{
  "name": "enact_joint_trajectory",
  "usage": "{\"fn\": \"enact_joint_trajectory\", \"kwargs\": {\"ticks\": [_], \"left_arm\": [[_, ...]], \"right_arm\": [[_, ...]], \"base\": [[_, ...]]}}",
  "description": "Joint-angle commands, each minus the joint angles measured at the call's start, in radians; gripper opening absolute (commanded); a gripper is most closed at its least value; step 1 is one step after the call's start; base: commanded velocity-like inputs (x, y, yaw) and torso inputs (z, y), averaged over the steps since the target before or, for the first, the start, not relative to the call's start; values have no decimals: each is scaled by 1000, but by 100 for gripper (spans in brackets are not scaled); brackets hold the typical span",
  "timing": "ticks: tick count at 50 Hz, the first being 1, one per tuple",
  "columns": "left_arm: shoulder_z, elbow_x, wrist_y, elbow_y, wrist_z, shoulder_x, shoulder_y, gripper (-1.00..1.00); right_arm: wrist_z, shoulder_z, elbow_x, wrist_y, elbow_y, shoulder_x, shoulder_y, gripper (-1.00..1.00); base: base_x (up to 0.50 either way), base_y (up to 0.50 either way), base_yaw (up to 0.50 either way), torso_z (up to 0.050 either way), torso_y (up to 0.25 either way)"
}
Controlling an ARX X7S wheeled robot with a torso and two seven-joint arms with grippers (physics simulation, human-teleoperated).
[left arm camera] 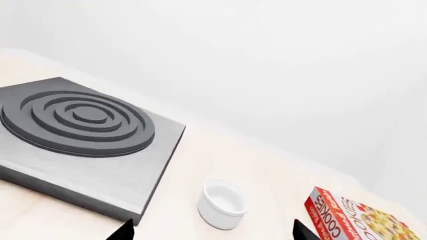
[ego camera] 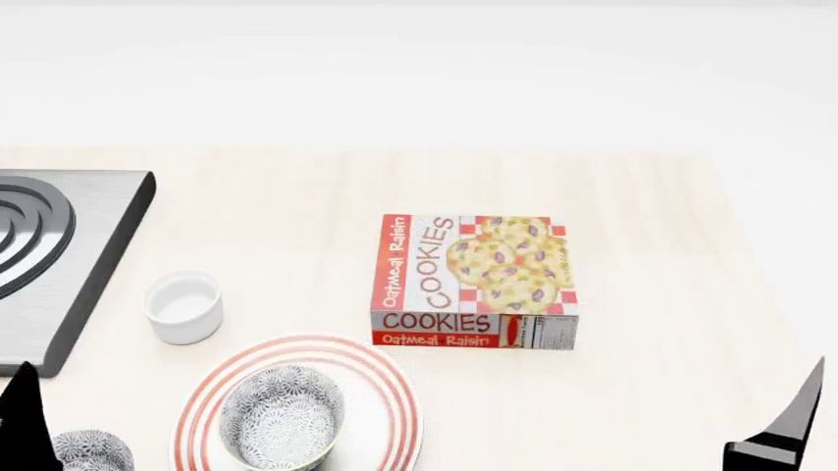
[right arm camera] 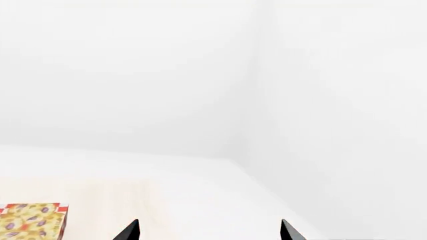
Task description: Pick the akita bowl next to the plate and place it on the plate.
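Second speckled bowl cut off at head view's bottom edge, partly behind my left gripper. Only tips of both grippers show; left jaws spread wide, empty. Right gripper jaws likewise apart, holding nothing. Bowl sits upright on plate. Pale wood surface, white walls. Cup between hob and cookie box.
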Motion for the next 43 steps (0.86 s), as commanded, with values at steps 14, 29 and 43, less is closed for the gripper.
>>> {"fn": "enact_joint_trajectory", "kwargs": {"ticks": [14, 29, 43], "left_arm": [[-89, -92, -10, 199, -62, -60, 55, 100], [-116, -114, -8, 277, -84, -82, 73, 100], [-125, -108, -1, 289, -88, -90, 87, 100]], "right_arm": [[102, -28, -14, -89, 3, 84, -75, 100], [113, -25, -12, -86, -4, 99, -79, 100], [177, -14, -10, -113, -41, 159, -76, 100]], "base": [[0, 0, 0, 0, 0], [0, 0, 0, 0, 0], [0, 0, 0, 0, 0]]}}
